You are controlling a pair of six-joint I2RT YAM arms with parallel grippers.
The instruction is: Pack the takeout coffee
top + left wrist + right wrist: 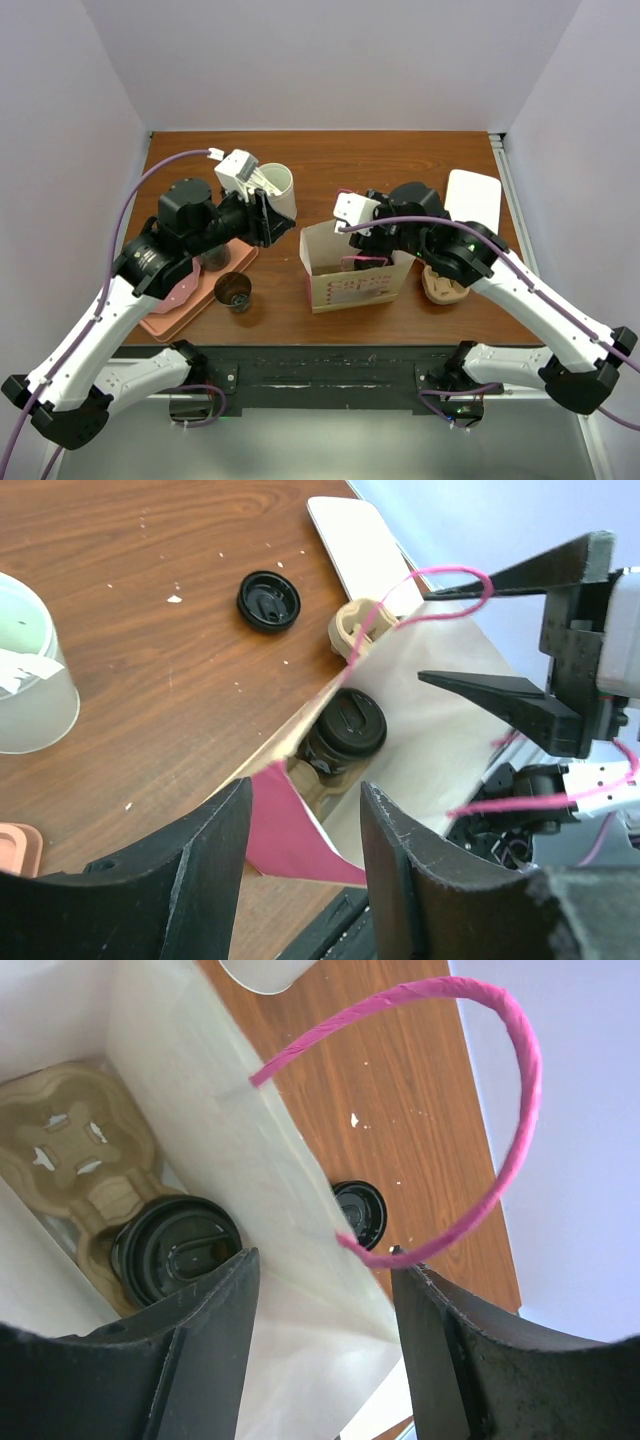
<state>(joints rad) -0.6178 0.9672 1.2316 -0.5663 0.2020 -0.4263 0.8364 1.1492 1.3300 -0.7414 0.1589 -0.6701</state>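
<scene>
Black-lidded takeout coffee (175,1250) sits in the pulp carrier (70,1150) inside the paper bag (200,1110), lower left of the right wrist view. Left gripper (305,792) and right gripper (320,1260) both hang half open, the left one to the left of the bag and the right one over it, holding nothing.
</scene>
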